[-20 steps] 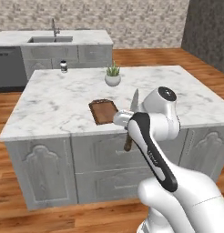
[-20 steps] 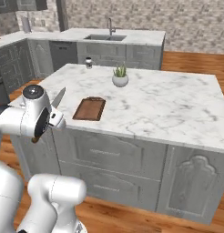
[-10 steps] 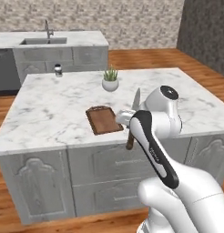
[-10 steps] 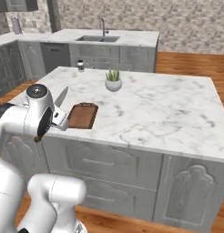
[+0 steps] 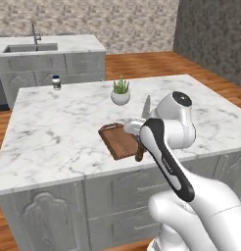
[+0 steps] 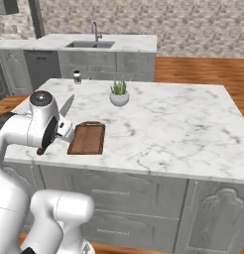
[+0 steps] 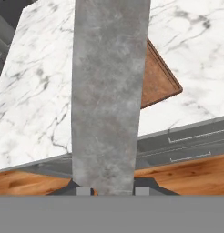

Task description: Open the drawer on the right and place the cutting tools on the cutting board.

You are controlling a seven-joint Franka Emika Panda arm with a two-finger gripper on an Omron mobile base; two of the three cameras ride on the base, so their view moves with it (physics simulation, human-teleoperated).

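Observation:
My gripper (image 5: pixel 136 129) (image 6: pixel 64 132) is shut on a knife (image 5: pixel 146 106) (image 6: pixel 67 105), one of the cutting tools. Its grey blade points up and its dark handle hangs below the hand. In the hand view the blade (image 7: pixel 109 91) rises from between the fingertips (image 7: pixel 84 191) and covers the middle. The reddish-brown cutting board (image 5: pixel 118 140) (image 6: pixel 88 138) (image 7: pixel 157 79) lies on the marble island near its front edge, just beyond and beside the hand, with nothing on it. Grey drawer fronts (image 5: pixel 117 188) (image 6: pixel 111 191) (image 7: pixel 191 136) below the countertop look shut.
A small potted plant (image 5: pixel 120 93) (image 6: pixel 119 94) stands behind the board on the island (image 5: pixel 54 132) (image 6: pixel 168 129). A small jar (image 5: pixel 56 82) (image 6: pixel 77 76) sits at the island's far corner. A counter with a sink (image 5: pixel 29 47) (image 6: pixel 91 43) runs along the back wall.
The whole picture has shifted, so the base has driven closer to the island. The gripper keeps the knife in the same upright hold.

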